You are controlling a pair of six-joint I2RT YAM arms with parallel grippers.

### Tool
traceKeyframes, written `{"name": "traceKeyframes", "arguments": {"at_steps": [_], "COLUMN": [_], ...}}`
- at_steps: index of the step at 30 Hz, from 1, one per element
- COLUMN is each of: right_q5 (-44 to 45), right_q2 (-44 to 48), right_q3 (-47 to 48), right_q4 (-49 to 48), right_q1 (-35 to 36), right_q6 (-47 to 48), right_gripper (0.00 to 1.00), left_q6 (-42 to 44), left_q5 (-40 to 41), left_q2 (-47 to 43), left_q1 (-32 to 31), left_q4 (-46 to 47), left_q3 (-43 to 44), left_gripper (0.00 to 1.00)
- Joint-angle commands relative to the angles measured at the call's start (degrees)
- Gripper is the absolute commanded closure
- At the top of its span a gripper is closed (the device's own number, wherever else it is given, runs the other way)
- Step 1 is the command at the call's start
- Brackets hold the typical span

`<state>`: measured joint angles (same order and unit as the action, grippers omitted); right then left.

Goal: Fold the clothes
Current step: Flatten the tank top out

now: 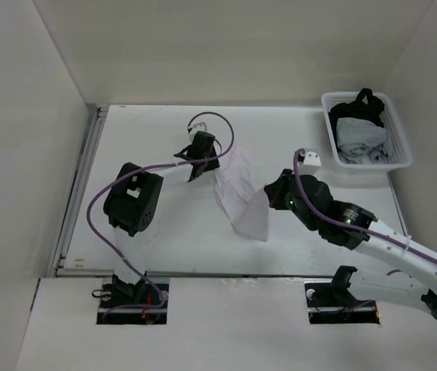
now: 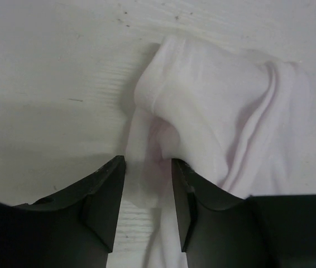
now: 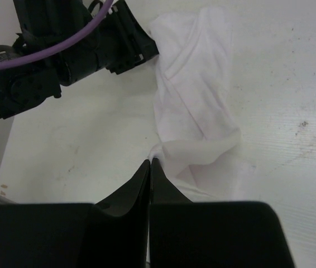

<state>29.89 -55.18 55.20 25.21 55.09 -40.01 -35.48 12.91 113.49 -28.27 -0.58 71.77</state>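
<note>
Two arms are seen bolted at the near edge of the surface point(image 1: 164, 239), the left arm point(image 1: 133, 201) and the right arm point(image 1: 342, 220), and one tool is carried by each.

The right tool point(image 3: 150, 163) is closed tight, its two fingers pressed together with no gap left, and an edge of the clothes point(image 1: 238, 193) is pinched at their tips. That side of the cloth is drawn up off the surface towards it.

One garment is counted on the surface: the clothes, plain white, thin and wrinkled. They are bunched into a narrow, creased strip near the middle, between the two tools.

Farther back, the left tool point(image 2: 147, 162) is set at the opposite, far-left end of the cloth. Its jaws are held apart, and a strip of the white fabric is seen lying in the gap between them, touched by neither finger as far as can be told; nothing is gripped.

One container is counted: a white mesh basket point(image 1: 402, 143), placed at the far right corner, well apart from the clothes. Inside it a dark item point(image 1: 357, 104) is heaped towards the back and a pale grey-white item point(image 1: 357, 135) towards the front. How many pieces are piled there cannot be told.
</note>
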Motion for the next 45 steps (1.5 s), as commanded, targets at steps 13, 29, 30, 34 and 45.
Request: {"name": "traceKeyframes", "arguments": {"at_steps": [13,29,30,34,45], "right_q5": [-0.6,5.9,5.7,3.2,-5.7], "right_q2": [5.6,6.8,6.8,8.3,3.2], "right_q3": [-0.9,9.2,9.3,12.4,12.8], "right_q4": [-2.6,0.7,0.5,-0.1,-6.8], "right_q1": [0.4,18.3,18.3,20.9,21.7], "right_q6": [-0.3,3.3,3.3,4.4,7.0], "right_gripper": [1.00,1.00,1.00,1.00,1.00], "left_q6": [-1.1,4.9,3.9,4.8,9.9], "left_q5": [-4.1,2.7,2.0,4.3,6.0], "left_q2": [-17.4,-35.0,-35.0,-41.6,-38.8], "left_q1": [-0.3,2.4,2.7,1.9,6.3], "left_q4": [3.3,-14.2,-14.4,-14.7,-22.2], "left_q3": [-2.1,5.8,5.5,10.6,28.8], "left_gripper": [1.00,1.00,1.00,1.00,1.00]}}
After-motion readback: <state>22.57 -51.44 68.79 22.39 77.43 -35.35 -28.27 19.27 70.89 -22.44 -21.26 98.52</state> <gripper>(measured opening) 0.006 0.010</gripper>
